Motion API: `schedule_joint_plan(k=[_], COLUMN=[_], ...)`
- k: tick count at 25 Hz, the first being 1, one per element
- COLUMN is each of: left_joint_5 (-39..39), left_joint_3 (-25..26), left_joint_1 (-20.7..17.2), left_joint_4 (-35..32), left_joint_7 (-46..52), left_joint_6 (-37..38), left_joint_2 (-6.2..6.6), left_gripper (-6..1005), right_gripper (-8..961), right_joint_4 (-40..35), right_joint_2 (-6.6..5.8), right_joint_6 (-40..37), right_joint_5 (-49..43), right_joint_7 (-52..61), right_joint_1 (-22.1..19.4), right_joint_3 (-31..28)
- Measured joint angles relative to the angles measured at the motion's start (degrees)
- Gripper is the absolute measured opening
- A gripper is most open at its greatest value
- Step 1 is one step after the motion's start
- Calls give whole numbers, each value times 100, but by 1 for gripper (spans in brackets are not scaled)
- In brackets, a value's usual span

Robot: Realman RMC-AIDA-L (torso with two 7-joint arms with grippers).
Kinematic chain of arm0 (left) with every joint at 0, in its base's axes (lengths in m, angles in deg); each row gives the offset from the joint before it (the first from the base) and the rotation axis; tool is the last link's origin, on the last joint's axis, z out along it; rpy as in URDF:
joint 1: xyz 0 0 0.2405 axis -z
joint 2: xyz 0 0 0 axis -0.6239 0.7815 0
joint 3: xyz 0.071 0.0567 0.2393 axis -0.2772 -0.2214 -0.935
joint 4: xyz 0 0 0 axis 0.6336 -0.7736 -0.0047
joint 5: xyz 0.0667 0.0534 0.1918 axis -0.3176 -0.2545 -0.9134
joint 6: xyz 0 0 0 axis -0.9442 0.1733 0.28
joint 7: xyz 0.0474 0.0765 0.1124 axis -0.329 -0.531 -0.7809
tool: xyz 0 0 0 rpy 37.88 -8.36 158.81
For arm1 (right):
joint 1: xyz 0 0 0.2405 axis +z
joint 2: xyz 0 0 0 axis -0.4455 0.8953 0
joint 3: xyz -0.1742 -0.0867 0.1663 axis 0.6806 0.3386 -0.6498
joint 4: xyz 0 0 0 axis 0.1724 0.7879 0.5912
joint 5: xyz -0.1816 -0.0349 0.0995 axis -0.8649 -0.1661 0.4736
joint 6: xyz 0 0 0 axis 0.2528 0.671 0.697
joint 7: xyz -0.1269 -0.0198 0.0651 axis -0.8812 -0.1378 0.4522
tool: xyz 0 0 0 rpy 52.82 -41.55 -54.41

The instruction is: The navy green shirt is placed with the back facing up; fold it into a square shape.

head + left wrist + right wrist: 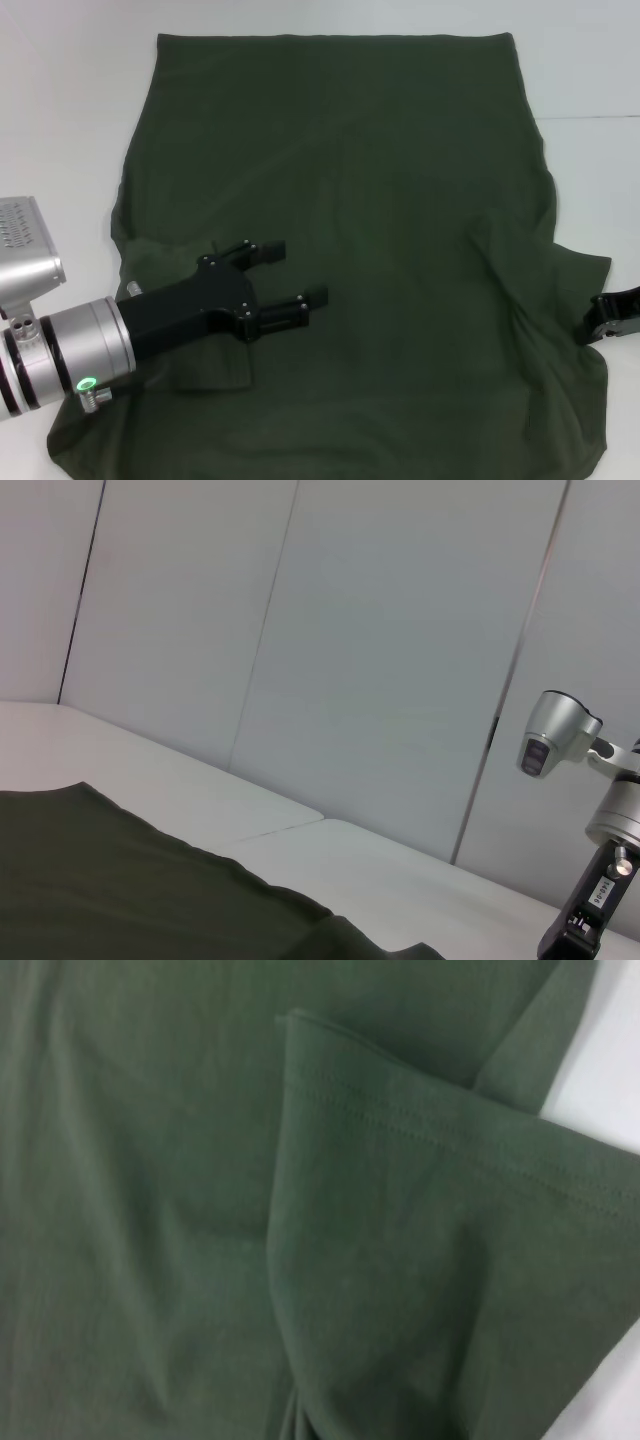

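**On the white surface, a shirt spread wide between two arms**

Across the white surface [60,120] the navy green shirt [350,200] lies mostly flat, its far edge straight, its right sleeve folded inward with stitched hem showing. Bare surface runs along the far side and both flanks. The left gripper [285,280] hovers over the shirt's left part, jaws spread. The right gripper [612,315] sits at the shirt's right edge, its jaws nearly closed. Pale wall panels [400,680] stand behind.
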Motion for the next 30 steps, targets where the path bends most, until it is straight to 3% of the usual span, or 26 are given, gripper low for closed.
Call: schedule_joint_plan(k=[5, 30], left_joint_5=[0, 0], left_joint_3=[47, 79], left_joint_1=[-5, 14], left_joint_4=[-4, 0], left_joint_7=[0, 0], left_joint_6=[0, 48], left_joint_2=[0, -9], left_gripper=[908, 907], right_gripper=[3, 6], right_joint_4=[-4, -529], right_joint_2=[0, 29], right_joint_6=[5, -100], right_joint_5=[1, 349], right_joint_7=[2, -239], right_joint_1=[0, -513], right_joint_3=[0, -523])
